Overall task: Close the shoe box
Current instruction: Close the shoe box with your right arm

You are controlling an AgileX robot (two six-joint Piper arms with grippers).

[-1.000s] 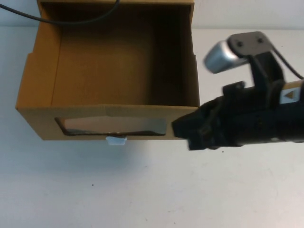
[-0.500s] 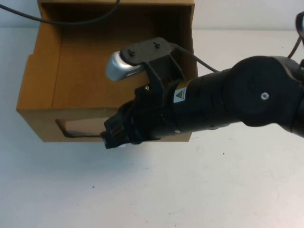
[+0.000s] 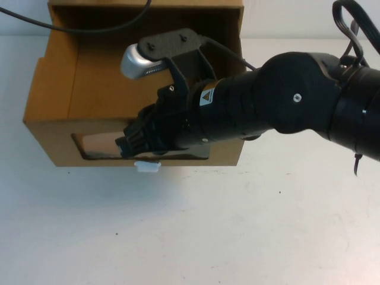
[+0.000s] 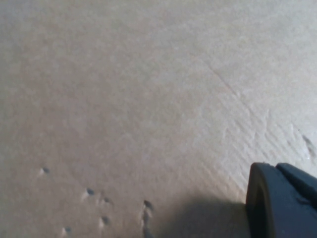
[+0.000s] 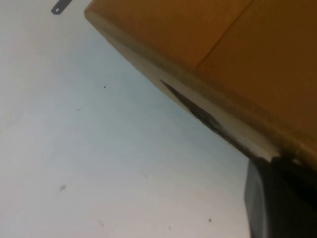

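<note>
The shoe box is a brown cardboard drawer, open on top, at the table's back left. Its front has a clear window with a small white tab below. My right gripper reaches from the right across the front and rests against the window panel near its middle. The right wrist view shows the box's front edge with the right gripper at it. My left gripper is out of the high view; its wrist view shows it close against plain cardboard.
A black cable runs over the box's back edge. The white table stretches in front of the box. My right arm covers the box's right front corner.
My right arm has swung left across the box front, from its right corner to the window. The box front and its white tab have shifted slightly towards the back.
</note>
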